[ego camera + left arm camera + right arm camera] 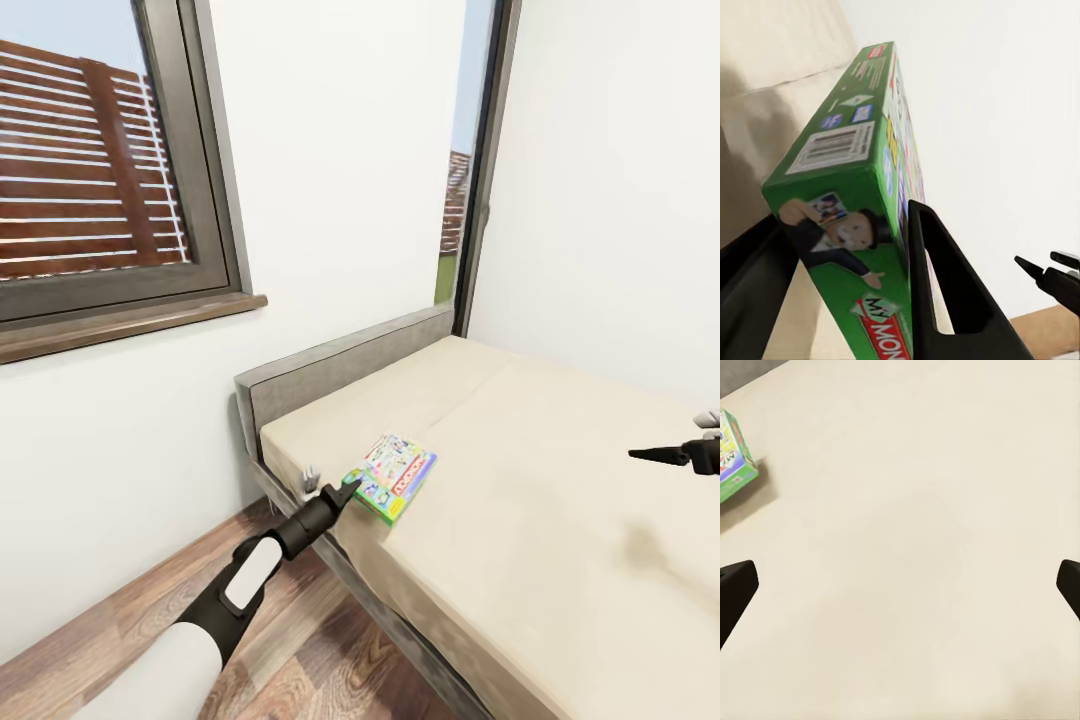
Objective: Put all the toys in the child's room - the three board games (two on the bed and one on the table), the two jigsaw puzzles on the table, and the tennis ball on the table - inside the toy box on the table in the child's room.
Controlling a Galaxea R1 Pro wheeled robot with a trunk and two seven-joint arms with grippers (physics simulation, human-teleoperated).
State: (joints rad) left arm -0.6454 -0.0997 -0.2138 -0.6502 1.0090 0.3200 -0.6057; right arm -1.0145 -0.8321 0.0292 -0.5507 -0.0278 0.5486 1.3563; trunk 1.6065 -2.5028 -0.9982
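One board game (392, 477), a flat green-edged box with a white printed top and a red band, is held just above the near edge of the bed (560, 520). My left gripper (345, 492) is at the box's near corner. In the left wrist view the board game (847, 172) fills the gap between the two black fingers (945, 300), so that gripper is shut on it. My right gripper (660, 455) hangs open over bare beige mattress, well to the right of the box. The right wrist view has the board game (733, 465) at its edge and the gripper (900, 585) spread wide.
The bed's grey headboard (340, 370) stands against a white wall under a dark-framed window (90, 180) with a wooden sill (130, 325). A tall narrow window (470, 180) is in the corner. Wood-plank floor (300, 640) runs along the bed's dark frame.
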